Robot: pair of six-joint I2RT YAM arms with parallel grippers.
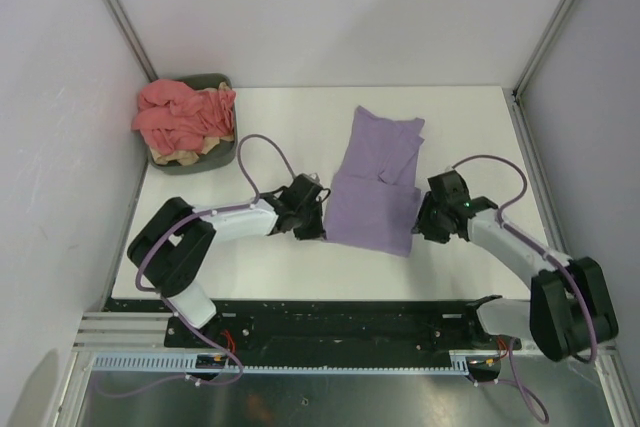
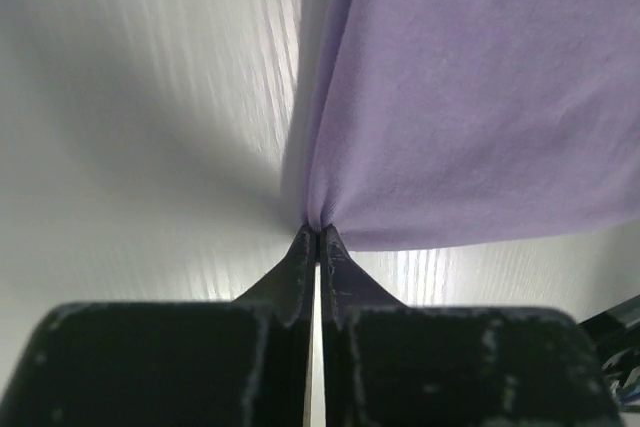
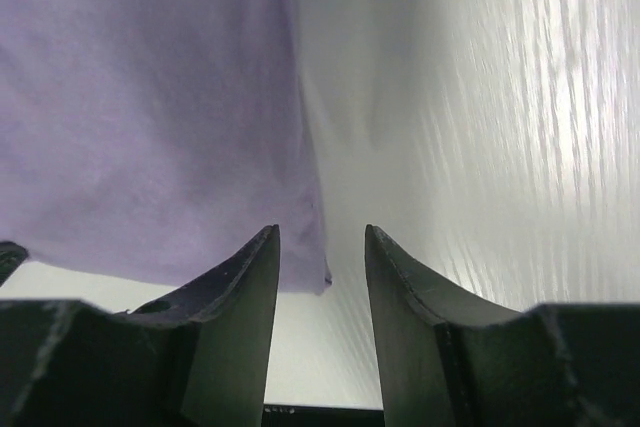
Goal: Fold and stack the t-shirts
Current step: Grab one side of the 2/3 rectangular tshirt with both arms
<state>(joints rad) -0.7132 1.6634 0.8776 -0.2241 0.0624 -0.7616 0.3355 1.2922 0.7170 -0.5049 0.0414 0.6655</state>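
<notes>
The flat t-shirt (image 1: 375, 182) lies at the middle of the table (image 1: 470, 127). From it, the bin (image 1: 195, 163) sits at ten o'clock in the far corner, with a heap of t-shirts (image 1: 185, 115) in it. The left gripper (image 1: 320, 229) is at the flat shirt's seven o'clock corner, and the right gripper (image 1: 421, 230) is at its five o'clock corner.

Folded into a long strip, flat mid-table: lavender t-shirt (image 1: 375, 182). Crumpled far left: salmon-pink t-shirt (image 1: 185, 115) over tan t-shirt (image 1: 178, 158).

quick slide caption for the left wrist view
Left gripper shut on a corner of the lavender t-shirt, white table behind.
</notes>
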